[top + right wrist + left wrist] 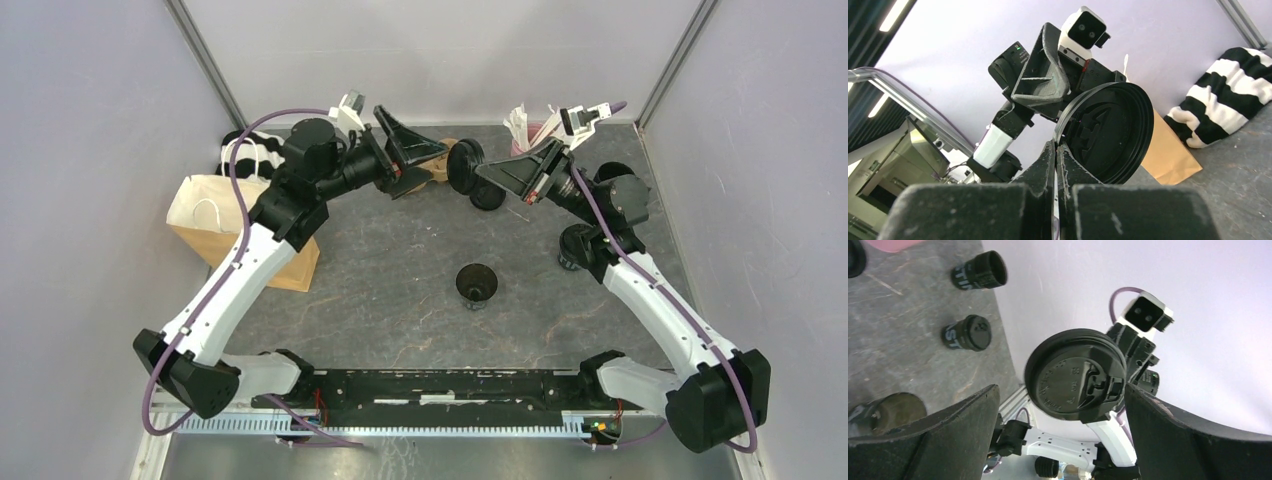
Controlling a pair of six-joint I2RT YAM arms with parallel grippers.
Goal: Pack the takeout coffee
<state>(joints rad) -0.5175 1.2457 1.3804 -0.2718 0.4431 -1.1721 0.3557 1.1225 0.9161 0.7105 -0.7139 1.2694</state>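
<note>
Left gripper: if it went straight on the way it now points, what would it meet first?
The black lid, pinched by its rim in the right gripper. In the left wrist view it faces the left gripper head-on; the gap between them is hard to judge.

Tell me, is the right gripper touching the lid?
Touching. The right wrist view shows the right gripper shut, its fingertips pinching the rim of the lid.

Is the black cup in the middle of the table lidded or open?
Open: the cup stands upright, no lid, its dark inside showing from above.
</note>
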